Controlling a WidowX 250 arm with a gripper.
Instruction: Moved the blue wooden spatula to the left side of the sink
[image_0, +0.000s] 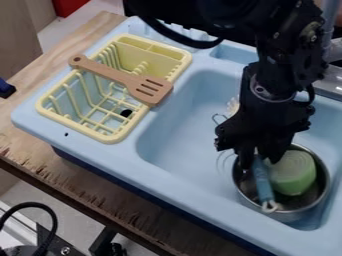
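The black gripper (257, 152) hangs over the left part of a metal pot (287, 216), inside the right part of the light blue sink (180, 135). Directly under it is a blue handle (262, 181), seemingly another utensil's than the spatula's, with a pale looped end over the pot's near rim. The handle's upper end meets the gripper, and whether it is held there cannot be made out. The rest of the utensil is partly hidden behind the gripper and arm.
A green round object (292, 172) sits in the pot, right of the handle. A yellow dish rack (100, 136) stands on the sink's left side, with a brown slotted spatula (127, 79) across it. The blue-handled utensil's pale head (232, 106) shows beside the arm.
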